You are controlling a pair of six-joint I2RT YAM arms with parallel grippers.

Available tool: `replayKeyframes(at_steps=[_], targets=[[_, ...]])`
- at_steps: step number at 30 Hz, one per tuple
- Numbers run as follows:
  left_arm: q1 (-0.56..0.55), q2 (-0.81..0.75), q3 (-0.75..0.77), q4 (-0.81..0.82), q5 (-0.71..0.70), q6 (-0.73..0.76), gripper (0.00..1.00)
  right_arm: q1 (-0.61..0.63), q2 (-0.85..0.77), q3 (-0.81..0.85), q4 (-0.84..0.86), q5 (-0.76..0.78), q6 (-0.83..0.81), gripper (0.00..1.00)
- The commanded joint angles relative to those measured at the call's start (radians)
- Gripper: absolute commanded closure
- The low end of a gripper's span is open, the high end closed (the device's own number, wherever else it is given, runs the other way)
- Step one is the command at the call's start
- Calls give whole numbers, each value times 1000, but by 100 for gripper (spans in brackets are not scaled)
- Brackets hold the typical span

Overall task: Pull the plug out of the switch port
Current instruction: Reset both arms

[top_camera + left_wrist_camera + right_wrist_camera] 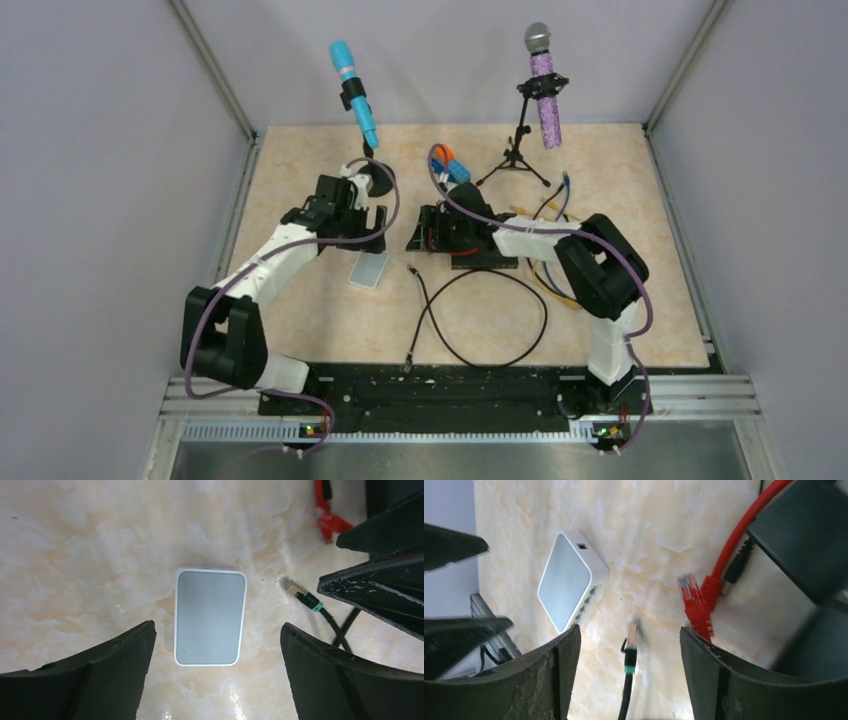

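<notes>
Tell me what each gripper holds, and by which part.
Nothing: left gripper is open above the white box; right gripper is open, the black cable plug lying free, untouched.

1. Under the left pincer point(217, 626), the tabletop point(80, 550) is smooth, marbled, faintly glossy.
2. Between its matt black, scratched fingers point(115, 675): a white box point(210, 617), smooth plastic, dull grey face.
3. Under the right pincer point(629, 630): a black-cabled plug point(630, 640), shiny tip; beside it a red plug point(696, 605), translucent plastic.

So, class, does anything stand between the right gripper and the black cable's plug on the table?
Nothing visible does. The right gripper hangs open over the black cable's plug, lying free on the table. The red plug and the white box lie to either side; neither covers it.
</notes>
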Motion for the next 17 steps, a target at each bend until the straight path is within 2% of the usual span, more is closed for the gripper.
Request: replayKeyframes(at_steps=[1, 4, 8, 12, 14, 17], targets=[[24, -147, -26, 124, -58, -102, 1, -21, -195, 23, -115, 141, -154, 27], [33, -213, -55, 174, -100, -164, 1, -27, -343, -65, -146, 256, -189, 26], [33, -274, -81, 184, -258, -290, 1, -35, -616, -272, -127, 460, -213, 20], [33, -316, -105, 171, -373, -372, 1, -69, -810, -398, -219, 711, -204, 15], [33, -336, -114, 170, -368, -350, 1, -99, -904, -468, -277, 832, -169, 9], [33, -365, -123, 174, -393, -345, 1, -152, -1049, -584, -281, 933, -143, 1]])
